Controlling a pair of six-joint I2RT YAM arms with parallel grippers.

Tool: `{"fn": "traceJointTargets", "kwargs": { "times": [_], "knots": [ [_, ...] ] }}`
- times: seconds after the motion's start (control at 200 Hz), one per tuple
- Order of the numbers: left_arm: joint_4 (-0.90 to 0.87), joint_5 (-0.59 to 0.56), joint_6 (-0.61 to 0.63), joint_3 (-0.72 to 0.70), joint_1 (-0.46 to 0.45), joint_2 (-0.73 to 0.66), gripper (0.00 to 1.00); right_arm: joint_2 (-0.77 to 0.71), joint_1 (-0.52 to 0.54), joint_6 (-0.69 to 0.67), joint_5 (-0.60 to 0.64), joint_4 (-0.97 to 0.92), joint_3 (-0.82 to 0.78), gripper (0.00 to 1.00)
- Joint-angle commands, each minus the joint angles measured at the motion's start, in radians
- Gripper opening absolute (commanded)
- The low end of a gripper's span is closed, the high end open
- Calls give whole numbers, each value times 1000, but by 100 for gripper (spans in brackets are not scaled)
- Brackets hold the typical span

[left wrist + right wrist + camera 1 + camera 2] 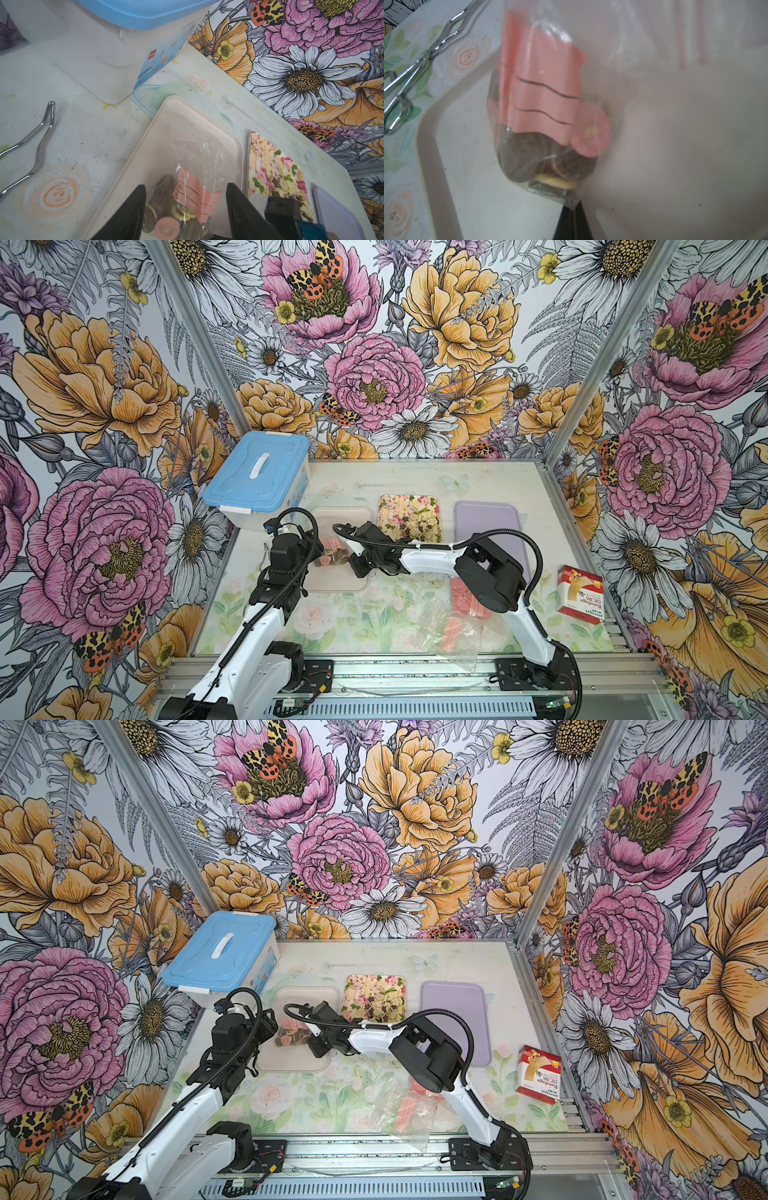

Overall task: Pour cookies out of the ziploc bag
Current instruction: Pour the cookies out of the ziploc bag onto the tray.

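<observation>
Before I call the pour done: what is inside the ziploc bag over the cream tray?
Inside the ziploc bag: brown, pink and cream cookies, bunched at one corner over the cream tray. A pink label covers some, so no count is possible.

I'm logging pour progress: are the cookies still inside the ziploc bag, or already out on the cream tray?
Still inside: the cookies sit bunched in the ziploc bag over the cream tray, whose visible surface is bare.

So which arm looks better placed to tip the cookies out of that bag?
Probably the right: its pincer is shut on the bag's bottom corner, cookies inside. The left pincer stands open above and short of the bag.
</observation>
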Motion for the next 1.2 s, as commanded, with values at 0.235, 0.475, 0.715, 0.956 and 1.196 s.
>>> {"fn": "traceJointTargets", "kwargs": {
  "times": [0.235,0.475,0.715,0.956,1.196],
  "knots": [
    [26,44,43,36,-12,138,62,-107,-55,-9,53,-31,-36,0],
    [3,113,47,90,-31,250,57,-110,-101,-7,63,-30,-48,0],
    [-89,163,79,150,-154,278,53,-114,-113,-5,64,-30,-48,0],
    [-181,136,123,205,-213,315,43,-127,-140,-3,61,-28,-52,0],
    [-194,86,74,102,-214,166,43,-116,-152,13,16,-24,-39,0]
  ]
}}
